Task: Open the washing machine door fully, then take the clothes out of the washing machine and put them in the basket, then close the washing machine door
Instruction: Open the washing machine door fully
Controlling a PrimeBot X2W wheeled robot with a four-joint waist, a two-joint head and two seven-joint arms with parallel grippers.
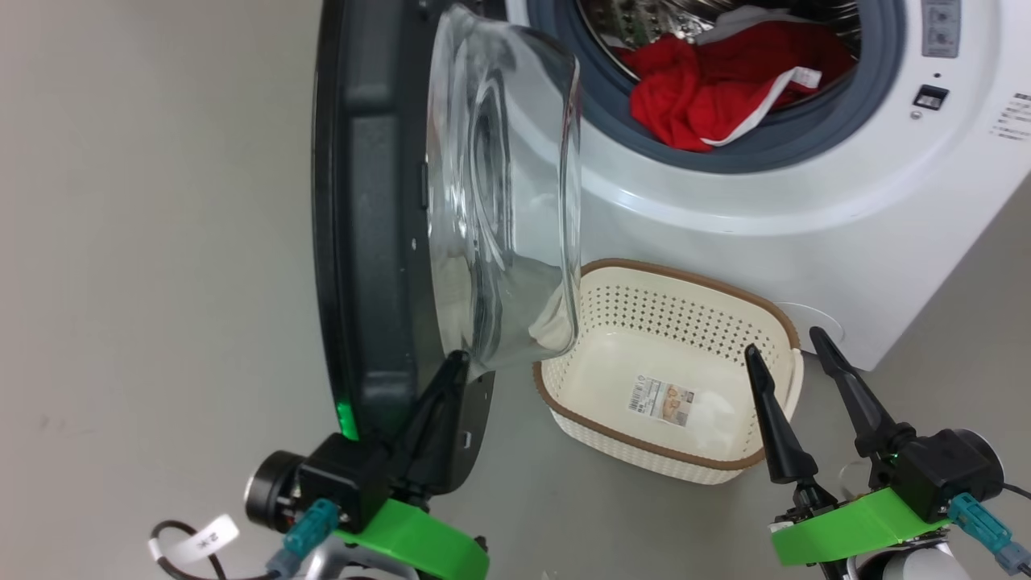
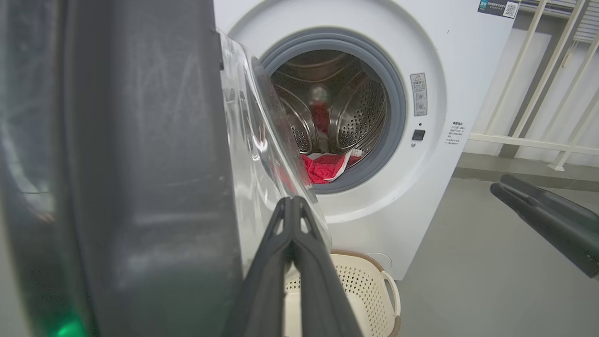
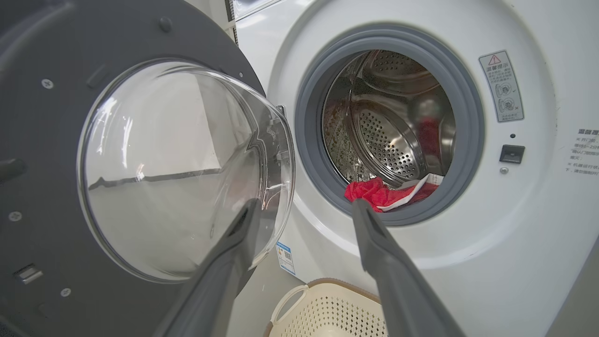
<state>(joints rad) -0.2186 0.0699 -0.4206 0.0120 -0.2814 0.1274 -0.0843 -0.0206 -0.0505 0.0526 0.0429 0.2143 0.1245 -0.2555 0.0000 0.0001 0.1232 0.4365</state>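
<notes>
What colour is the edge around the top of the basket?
Brown, on the cream-white basket; the head view shows it best.

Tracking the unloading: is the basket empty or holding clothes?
Empty. The basket shows a bare bottom with just a paper label; the clothes lie in the washing machine.

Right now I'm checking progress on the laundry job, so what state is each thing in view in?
Door: open, swung well out from the machine.
Washing machine: drum exposed.
Clothes: inside the drum, at its front lip.
Basket: upright on the floor, empty.
Left gripper: shut, at the door's lower edge.
Right gripper: open, holding nothing.
</notes>
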